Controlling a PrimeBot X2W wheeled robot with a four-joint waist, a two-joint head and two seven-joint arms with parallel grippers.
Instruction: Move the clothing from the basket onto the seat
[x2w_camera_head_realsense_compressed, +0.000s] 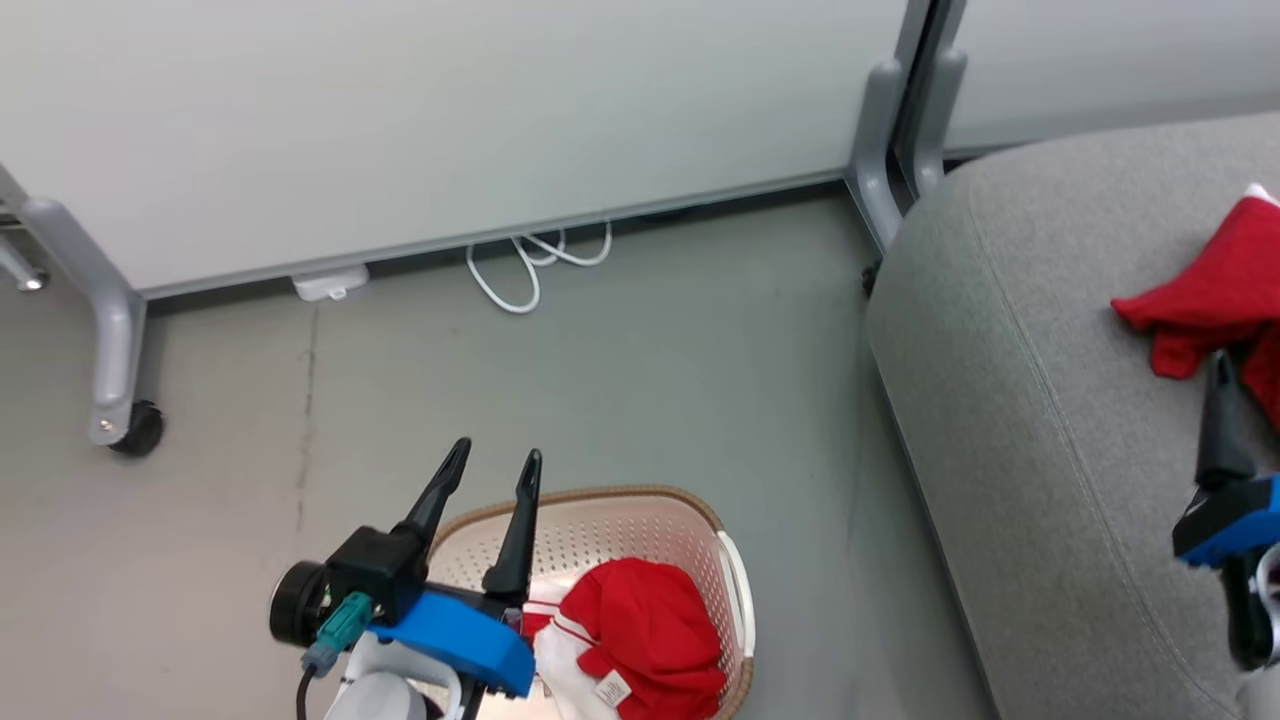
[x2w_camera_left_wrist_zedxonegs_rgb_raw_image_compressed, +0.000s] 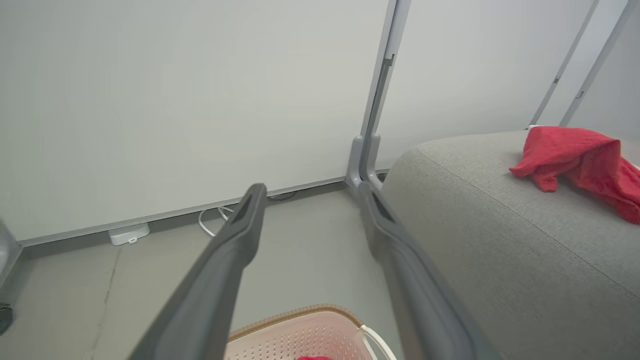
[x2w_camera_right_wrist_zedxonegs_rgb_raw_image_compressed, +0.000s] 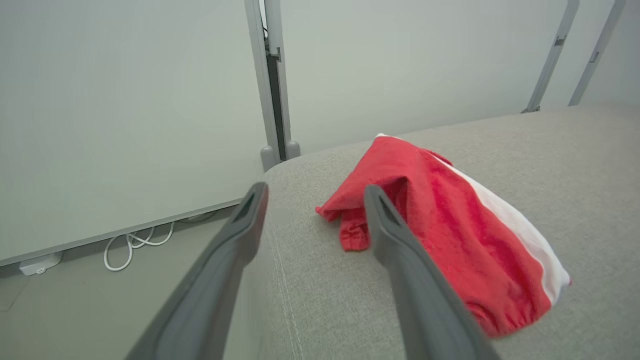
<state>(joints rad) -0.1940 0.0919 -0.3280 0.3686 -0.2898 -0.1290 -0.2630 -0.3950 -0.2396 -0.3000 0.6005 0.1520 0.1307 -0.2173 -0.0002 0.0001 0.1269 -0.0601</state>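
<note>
The basket (x2w_camera_head_realsense_compressed: 640, 535) stands on the grey floor (x2w_camera_head_realsense_compressed: 650, 350). Its near part is cut off by the lower edge of the head view, and its left part is covered by the left gripper (x2w_camera_head_realsense_compressed: 497, 452) and that gripper's blue mount. Red clothing with white stripes (x2w_camera_head_realsense_compressed: 645, 620) is bunched inside the basket against its right wall, and a small white label (x2w_camera_head_realsense_compressed: 612, 688) is seen on it. How many pieces are bunched there cannot be told, since the heap is cut off below.

The left gripper is held above the basket's far left rim with its fingers spread and nothing between them. In the left wrist view only the basket's far rim and a sliver of red are caught at the bottom edge.

To the right of the basket, just apart from it, the light grey seat (x2w_camera_head_realsense_compressed: 1020, 400) is seen. A further red garment with a white band (x2w_camera_right_wrist_zedxonegs_rgb_raw_image_compressed: 440, 225) is laid on it, well apart from the basket and partly cut off in the head view.

The right gripper (x2w_camera_right_wrist_zedxonegs_rgb_raw_image_compressed: 314, 190) is held over the seat with its fingers parted and empty. One finger crosses the garment in the right wrist view, and whether it touches the cloth cannot be told.

Beyond the basket, a looped white cable (x2w_camera_head_realsense_compressed: 530, 265) lies at the foot of pale partition panels (x2w_camera_head_realsense_compressed: 400, 120).
</note>
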